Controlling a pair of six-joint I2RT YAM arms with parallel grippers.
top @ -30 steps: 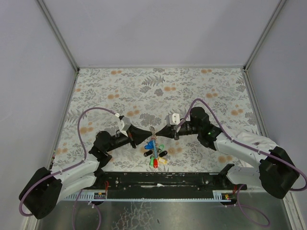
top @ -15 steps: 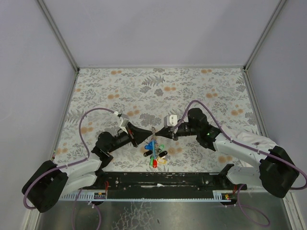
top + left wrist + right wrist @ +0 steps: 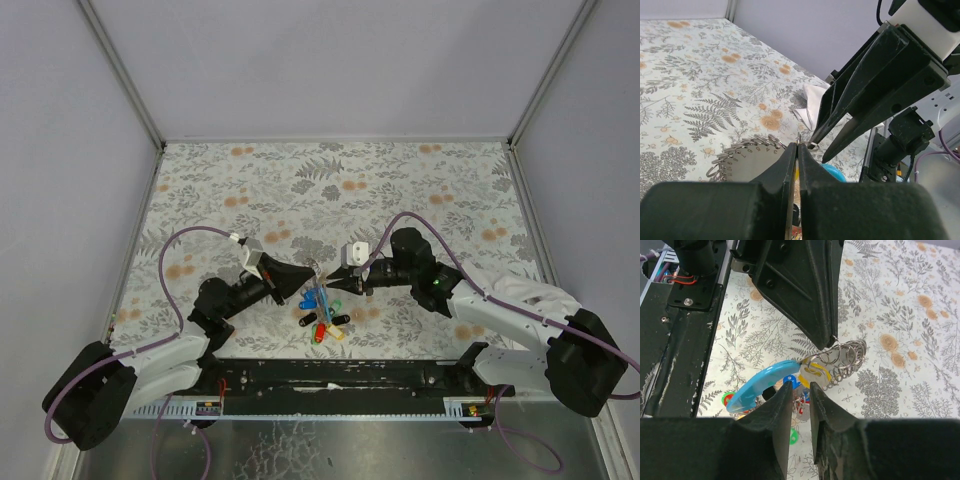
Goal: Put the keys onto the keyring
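Two tools meet tip to tip above the desk [image 3: 400,190]. The left tool [image 3: 798,147] has its jaws pressed together on thin wire of the keyring [image 3: 831,349], a nip right at the fingertips. Facing the left tool, just beside its tip, the right tool [image 3: 799,386] is narrowly parted; I can make out nothing gripped in it, though a yellow key head [image 3: 815,377] sits just past its fingers.

A coil of metal loops [image 3: 847,360] fans out beside the left tool's tip. The blue strap [image 3: 757,387] and the keys [image 3: 322,318] trail below it, towards the arm bases. Whether the lowest keys rest on the desk or hang clear, I cannot tell.

Judging by its look, the ring is light, stiff and springy, and slick bare metal, so a fingertip pinch on one wire could let it swivel or slip. The keys are rigid but free to swing, and the strap is soft and will not steady anything. The plastic heads, wider and less slippery than the blades, are probably the better place to take hold of a key.

From the left tool's tip the long axis of the bunch runs down the strap, with the colour heads spread at the low end. The ring appears to stand nearly edge-on between the two tools, but how its split end lies is too small to tell.
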